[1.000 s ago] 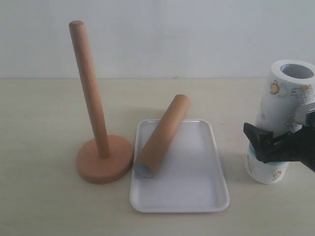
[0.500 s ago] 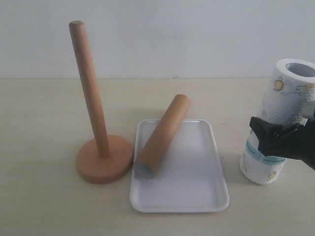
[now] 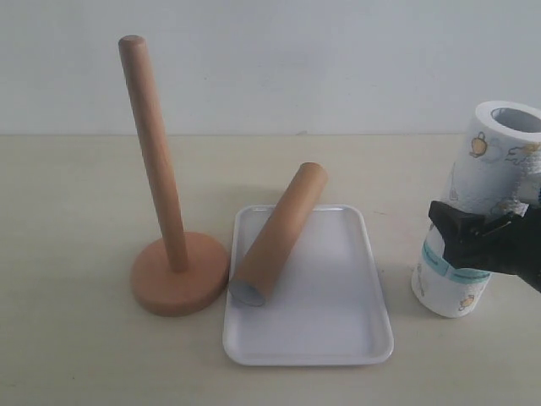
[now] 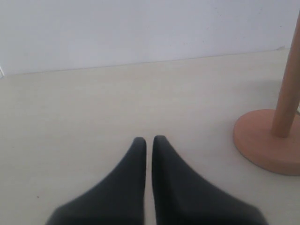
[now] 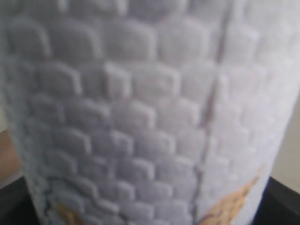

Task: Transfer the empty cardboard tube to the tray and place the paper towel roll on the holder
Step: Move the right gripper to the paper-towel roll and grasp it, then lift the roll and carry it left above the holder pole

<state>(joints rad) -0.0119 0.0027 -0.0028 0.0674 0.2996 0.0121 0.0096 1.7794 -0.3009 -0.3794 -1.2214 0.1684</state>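
The paper towel roll [image 3: 493, 173] stands at the far right of the table, leaning a little. My right gripper [image 3: 476, 239] is shut on its lower half, just above the teal band. In the right wrist view the embossed roll [image 5: 140, 103] fills the frame, with dark fingers [image 5: 10, 202] at its edges. The empty cardboard tube [image 3: 279, 234] lies slantwise on the tray [image 3: 342, 326], its far end over the back rim. The holder [image 3: 157, 161] stands upright left of the tray, its rod bare. My left gripper [image 4: 149, 140] is shut and empty, well above the table, off to the left of the holder.
A pale wall rises behind the beige table [image 3: 68, 211]. The holder's round base [image 3: 179, 277] nearly touches the tray's left rim.
My right gripper's jaws closed onto the paper towel roll, and the roll tipped slightly with its base shifting left. Over the last half second nothing moved. The left gripper stayed still.
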